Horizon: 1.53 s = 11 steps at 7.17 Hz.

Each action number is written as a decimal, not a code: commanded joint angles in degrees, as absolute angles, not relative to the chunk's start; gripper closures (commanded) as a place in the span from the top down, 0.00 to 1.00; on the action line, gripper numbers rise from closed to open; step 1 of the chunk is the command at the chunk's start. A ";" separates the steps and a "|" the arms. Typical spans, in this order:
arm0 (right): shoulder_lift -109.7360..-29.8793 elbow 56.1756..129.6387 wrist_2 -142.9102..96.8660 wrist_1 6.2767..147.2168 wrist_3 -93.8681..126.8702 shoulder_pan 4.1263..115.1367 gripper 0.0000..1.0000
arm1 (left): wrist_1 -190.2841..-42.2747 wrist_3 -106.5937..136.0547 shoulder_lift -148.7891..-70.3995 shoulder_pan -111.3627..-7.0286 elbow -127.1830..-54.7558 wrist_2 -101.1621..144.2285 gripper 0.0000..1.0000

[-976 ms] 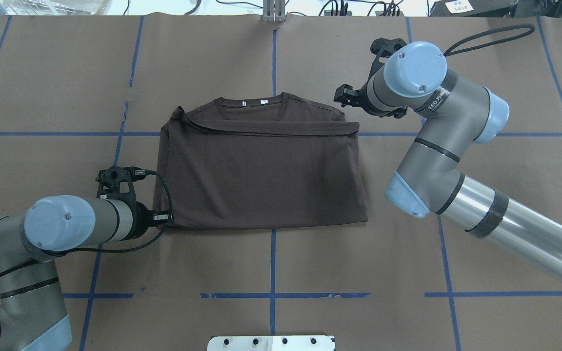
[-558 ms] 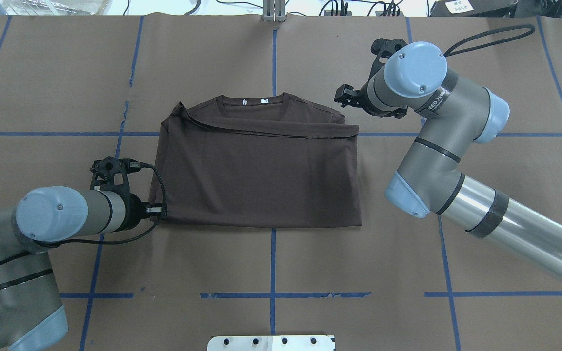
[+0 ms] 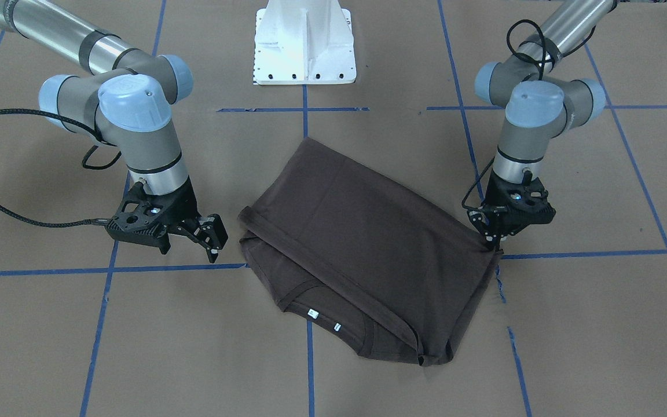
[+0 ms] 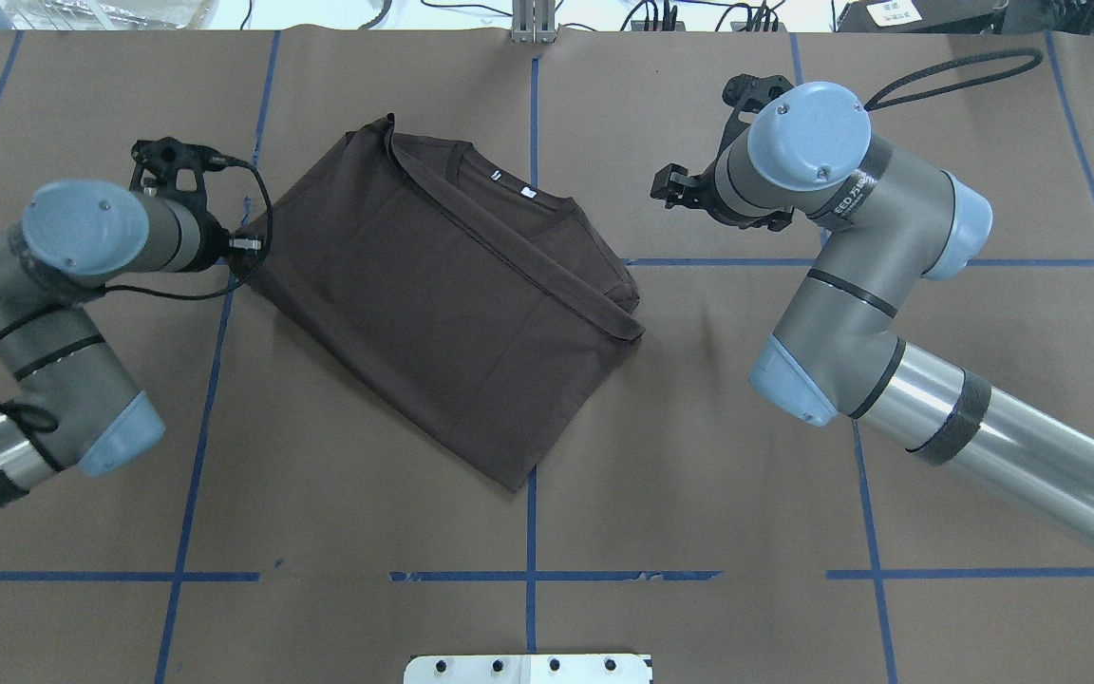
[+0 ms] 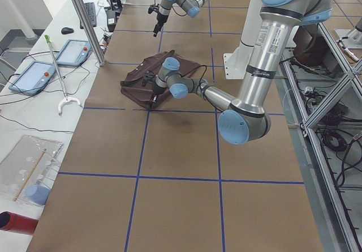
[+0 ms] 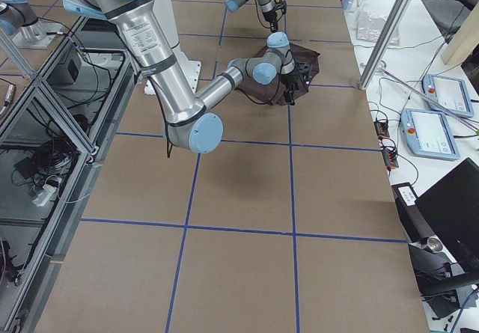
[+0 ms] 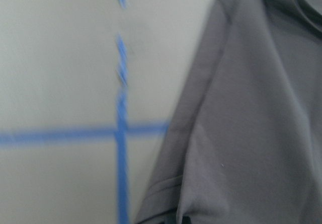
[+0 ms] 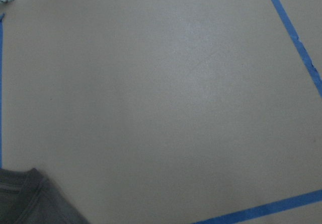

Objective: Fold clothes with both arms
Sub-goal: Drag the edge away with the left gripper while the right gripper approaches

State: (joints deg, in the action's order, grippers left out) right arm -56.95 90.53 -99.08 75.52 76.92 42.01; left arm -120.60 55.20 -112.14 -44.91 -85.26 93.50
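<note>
The dark brown T-shirt (image 4: pixel 443 294) lies folded and turned diagonally on the table, its collar with white labels (image 4: pixel 511 184) pointing to the far right. My left gripper (image 4: pixel 245 245) is shut on the shirt's left corner, which shows pinched at the fingertips in the front-facing view (image 3: pixel 491 243). The left wrist view is blurred, with the shirt (image 7: pixel 251 133) filling its right half. My right gripper (image 4: pixel 669 187) hangs open and empty beyond the shirt's right side, apart from the cloth (image 3: pixel 213 240). Its wrist view shows only a corner of the shirt (image 8: pixel 25 199).
Brown paper with blue tape grid lines (image 4: pixel 530 575) covers the table (image 4: pixel 746 494). The white pedestal base (image 3: pixel 304 46) stands at the near edge. Tablets (image 5: pixel 73 51) and cables lie on a side bench beyond the far edge.
My left gripper has moved away from the robot and to the left, dragging the shirt's corner with it. The shirt has swung clockwise in the overhead view. The right arm has stayed still.
</note>
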 commanded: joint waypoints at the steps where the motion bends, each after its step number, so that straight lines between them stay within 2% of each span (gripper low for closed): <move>1: -56.87 90.88 -99.05 75.59 77.08 42.10 1.00 | -131.06 52.39 -128.93 -50.87 -58.78 88.70 0.00; 2: -57.04 91.57 -99.14 75.59 76.82 42.27 1.00 | -134.00 52.90 -135.20 -52.28 -51.23 88.77 0.00; 3: -57.13 91.84 -99.14 75.67 77.08 42.10 1.00 | -134.21 53.00 -135.44 -52.38 -50.63 88.77 0.00; 4: -57.13 91.85 -99.14 75.67 77.43 41.84 1.00 | -134.21 52.13 -135.00 -52.47 -50.54 89.20 0.37; 5: -56.61 91.85 -99.05 75.59 77.69 41.40 1.00 | -134.82 47.59 -132.74 -52.47 -52.80 89.64 0.99; 7: -55.03 91.15 -98.88 75.76 80.31 40.87 0.99 | -135.26 39.49 -129.39 -53.87 -58.85 97.60 1.00; 8: -51.54 88.18 -98.18 75.76 82.86 39.56 0.95 | -135.18 39.90 -126.42 -53.79 -64.11 98.17 1.00; 10: -43.55 79.40 -93.97 75.59 87.35 35.79 0.82 | -135.18 39.99 -124.81 -53.79 -66.18 98.26 1.00; 11: -40.90 73.27 -91.78 70.19 89.45 34.21 0.81 | -135.26 40.08 -124.80 -53.62 -66.27 98.26 1.00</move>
State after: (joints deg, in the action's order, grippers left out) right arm -44.85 79.96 -94.23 74.38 86.91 36.27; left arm -135.20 40.04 -125.15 -53.74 -65.70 98.17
